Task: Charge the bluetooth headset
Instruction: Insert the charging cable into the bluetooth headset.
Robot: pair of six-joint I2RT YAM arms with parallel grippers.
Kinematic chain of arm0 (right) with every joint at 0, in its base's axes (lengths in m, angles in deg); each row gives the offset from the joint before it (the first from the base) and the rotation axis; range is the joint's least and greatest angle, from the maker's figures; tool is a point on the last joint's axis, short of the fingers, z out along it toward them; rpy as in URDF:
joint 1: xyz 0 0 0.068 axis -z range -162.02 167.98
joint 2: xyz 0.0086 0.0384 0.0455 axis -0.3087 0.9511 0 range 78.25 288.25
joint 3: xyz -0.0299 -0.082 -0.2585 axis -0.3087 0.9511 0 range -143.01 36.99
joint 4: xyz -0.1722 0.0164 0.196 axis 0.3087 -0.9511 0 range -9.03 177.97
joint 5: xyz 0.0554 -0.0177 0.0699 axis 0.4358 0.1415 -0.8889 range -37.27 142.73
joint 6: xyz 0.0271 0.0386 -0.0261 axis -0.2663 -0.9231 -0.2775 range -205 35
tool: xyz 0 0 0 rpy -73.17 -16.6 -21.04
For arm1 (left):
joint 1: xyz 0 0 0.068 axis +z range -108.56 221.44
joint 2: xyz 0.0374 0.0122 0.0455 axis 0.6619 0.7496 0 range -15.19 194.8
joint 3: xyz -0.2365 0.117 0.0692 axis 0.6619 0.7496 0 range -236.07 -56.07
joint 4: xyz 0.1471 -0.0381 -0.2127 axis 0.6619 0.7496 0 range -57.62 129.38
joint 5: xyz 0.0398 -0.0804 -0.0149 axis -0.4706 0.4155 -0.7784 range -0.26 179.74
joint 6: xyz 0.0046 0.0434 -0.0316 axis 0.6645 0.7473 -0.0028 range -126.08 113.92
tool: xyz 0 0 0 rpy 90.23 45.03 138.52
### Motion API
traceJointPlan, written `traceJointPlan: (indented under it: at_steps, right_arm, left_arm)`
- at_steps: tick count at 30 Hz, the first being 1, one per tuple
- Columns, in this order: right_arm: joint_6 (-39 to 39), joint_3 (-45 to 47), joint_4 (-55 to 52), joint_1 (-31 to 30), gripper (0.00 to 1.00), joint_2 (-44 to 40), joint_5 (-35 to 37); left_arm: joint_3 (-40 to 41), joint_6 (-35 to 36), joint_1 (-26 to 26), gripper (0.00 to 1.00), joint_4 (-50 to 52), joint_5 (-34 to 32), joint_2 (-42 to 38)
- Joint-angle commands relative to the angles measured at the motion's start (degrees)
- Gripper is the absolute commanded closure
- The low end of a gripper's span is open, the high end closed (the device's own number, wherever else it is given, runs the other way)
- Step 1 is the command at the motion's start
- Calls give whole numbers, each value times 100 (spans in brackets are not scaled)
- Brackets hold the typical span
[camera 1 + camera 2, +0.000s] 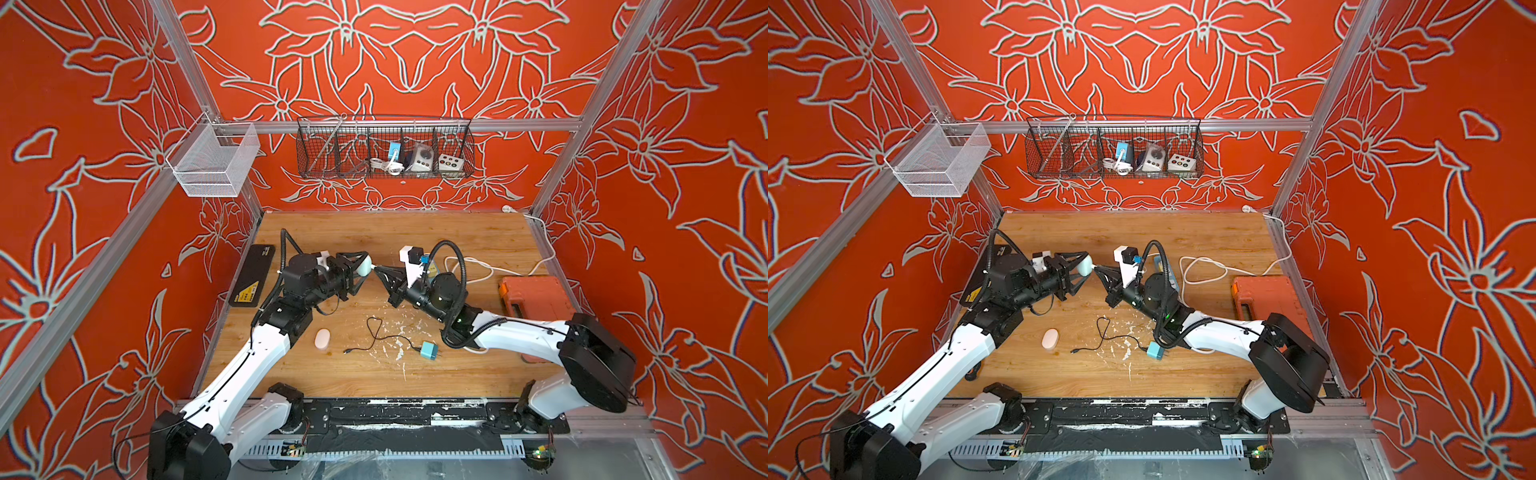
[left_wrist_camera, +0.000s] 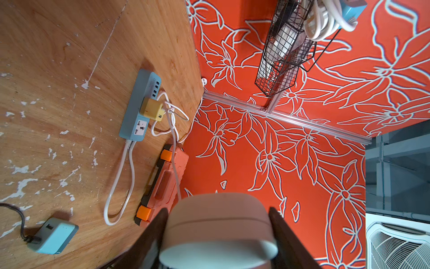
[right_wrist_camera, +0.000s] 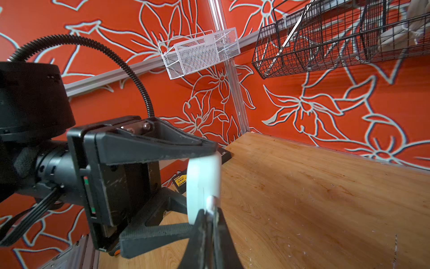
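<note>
White smooth oval case (image 2: 218, 233) in matte black left claw (image 1: 365, 266)

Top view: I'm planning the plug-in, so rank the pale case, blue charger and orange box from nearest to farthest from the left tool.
1. Pale case: clamped in the left tool.
2. Blue charger: lying near the front, centre.
3. Orange box: far right side.

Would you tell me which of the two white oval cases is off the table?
The case clamped in the left gripper; the loose case lies on the table.
</note>
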Motion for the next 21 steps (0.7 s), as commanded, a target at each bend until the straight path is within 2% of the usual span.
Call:
traceJointPlan:
  at_steps: [1,4,7,9,16,21]
  right_arm:
    - [-40,95,-264,-180,96,94,-405]
    - [-13,224,-262,-180,86,-2,-325]
    - [-47,321,-257,-180,68,-88,-225]
    - [-53,395,-270,-180,61,-179,-150]
    - [129,695,-750,-179,50,-741,327]
    - [304,754,-1861,-171,44,-1399,765]
  left_arm:
    - [-158,131,-105,90,109,1112,-161]
    - [-78,109,61,90,158,1051,-221]
    - [-76,212,184,89,400,937,-284]
    - [-77,283,259,89,516,916,-288]
    - [-32,612,423,88,944,819,-212]
    - [-90,1001,589,87,1440,729,-41]
